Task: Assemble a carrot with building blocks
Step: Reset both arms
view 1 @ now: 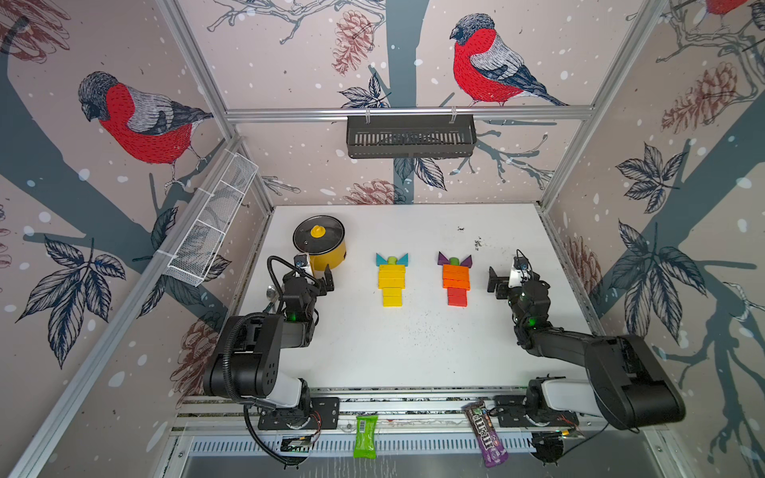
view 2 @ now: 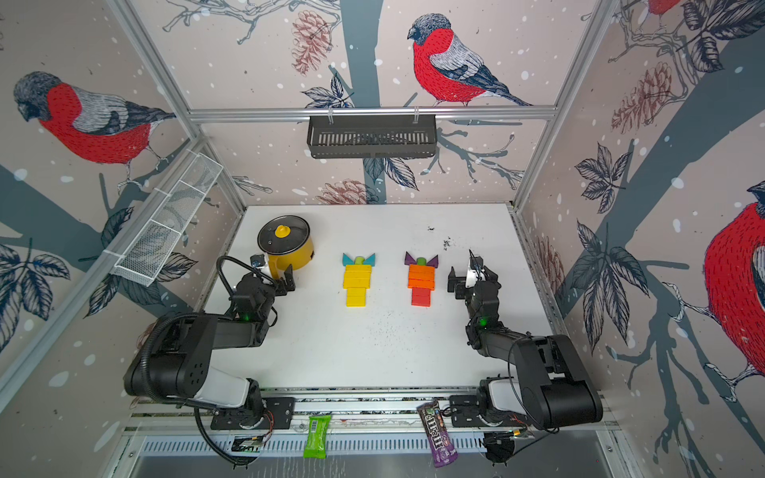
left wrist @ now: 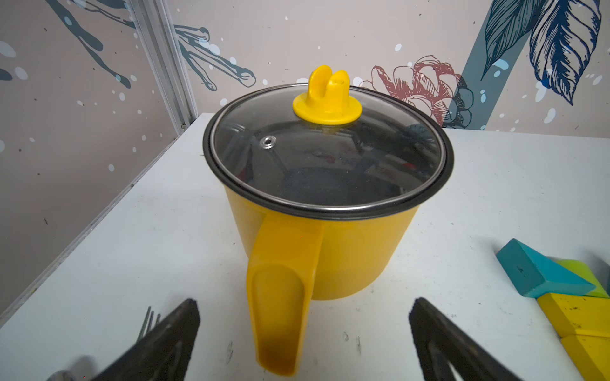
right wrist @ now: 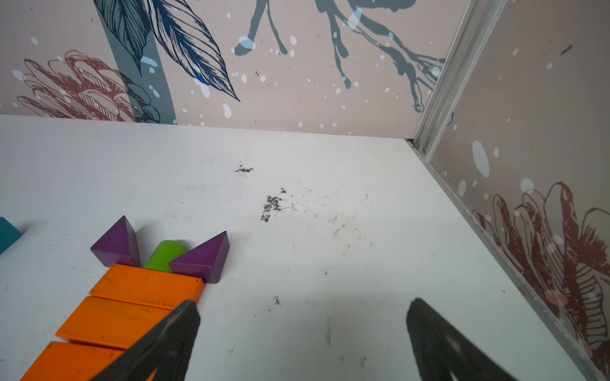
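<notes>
Nearest, well in front of the yellow metal pot with dark glass lid (view 1: 333, 258): a green snack wrapper (view 1: 365, 436) and a purple candy packet (view 1: 484, 434) hang over the front rail. Both arms reach from that rail over the white tabletop (view 1: 414, 351).

Next, the left gripper (view 1: 318, 276) sits just in front of the pot, jaws spread wide, gripping nothing. In the left wrist view the pot's yellow handle (left wrist: 284, 297) points back between the two fingers and touches neither. The right gripper (view 1: 496, 283) is far to the pot's right, past both block figures, jaws spread wide, empty. In both top views it is just beside the orange bars, not touching them.

The building blocks lie flat on the tabletop right of the pot, as two separate carrot shapes.
- Closer to the pot: yellow flat bars (view 1: 391, 285) in rows, narrowing toward the front. At the far end is a lime-green block (view 1: 392, 260) between two teal triangles (view 1: 381, 260).
- Further right of the pot: red flat bars (view 1: 457, 297) form the front tip, with orange flat bars (view 1: 456, 276) behind. Then comes a second lime-green block (view 1: 454, 261) between two purple triangles (view 1: 443, 259).

Beyond the pot: a white wire-mesh basket (view 1: 207, 231) on the left wall and a black slotted basket (view 1: 410, 138) on the back rail.
</notes>
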Robot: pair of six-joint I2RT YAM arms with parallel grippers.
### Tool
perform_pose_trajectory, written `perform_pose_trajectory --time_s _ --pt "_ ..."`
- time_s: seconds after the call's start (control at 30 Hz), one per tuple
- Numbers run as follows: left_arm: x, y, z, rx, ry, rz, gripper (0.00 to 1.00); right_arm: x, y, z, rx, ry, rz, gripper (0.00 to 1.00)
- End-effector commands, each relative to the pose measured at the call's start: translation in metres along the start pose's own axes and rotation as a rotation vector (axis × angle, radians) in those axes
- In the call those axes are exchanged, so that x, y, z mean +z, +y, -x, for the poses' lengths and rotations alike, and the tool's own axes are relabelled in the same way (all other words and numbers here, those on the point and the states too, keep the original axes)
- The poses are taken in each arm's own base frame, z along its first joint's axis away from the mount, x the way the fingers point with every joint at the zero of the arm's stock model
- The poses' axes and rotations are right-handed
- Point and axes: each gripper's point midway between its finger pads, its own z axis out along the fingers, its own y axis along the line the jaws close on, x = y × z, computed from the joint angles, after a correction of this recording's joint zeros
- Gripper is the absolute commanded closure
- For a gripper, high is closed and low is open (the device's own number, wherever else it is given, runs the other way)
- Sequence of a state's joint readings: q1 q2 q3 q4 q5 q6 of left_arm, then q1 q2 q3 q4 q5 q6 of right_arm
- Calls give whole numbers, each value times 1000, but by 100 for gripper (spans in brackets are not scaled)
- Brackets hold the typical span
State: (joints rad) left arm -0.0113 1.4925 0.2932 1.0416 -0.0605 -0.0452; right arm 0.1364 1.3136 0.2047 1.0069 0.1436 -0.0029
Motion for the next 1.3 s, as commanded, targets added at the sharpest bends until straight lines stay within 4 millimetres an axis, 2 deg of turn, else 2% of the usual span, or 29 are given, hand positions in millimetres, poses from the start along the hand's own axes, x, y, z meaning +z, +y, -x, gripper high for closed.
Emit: perform_pose_trajectory --time_s 0.0,0.07,0.17,0.23,0.3,0.4,0.47,1.27 --pt "1 0 10 7 -34 0 1 -14 -25 26 16 -156 -117 0" --pt "1 0 10 6 -33 0 1 -10 -39 20 76 -128 -139 0" --pt "1 0 10 7 -33 -1 1 -6 -27 12 44 -122 -68 0" --pt "1 0 10 7 -33 0 1 -6 -28 3 41 -126 -102 0" --pt "1 0 10 7 -33 -1 1 -4 -32 6 47 -158 -131 0" --pt "1 0 10 6 -33 -1 1 21 -41 -8 92 -19 -127 1" --pt "1 0 10 7 -33 -1 1 19 -39 -6 108 -44 -68 1" --pt "1 0 10 6 -34 0 1 21 -39 -8 98 -25 -89 1"
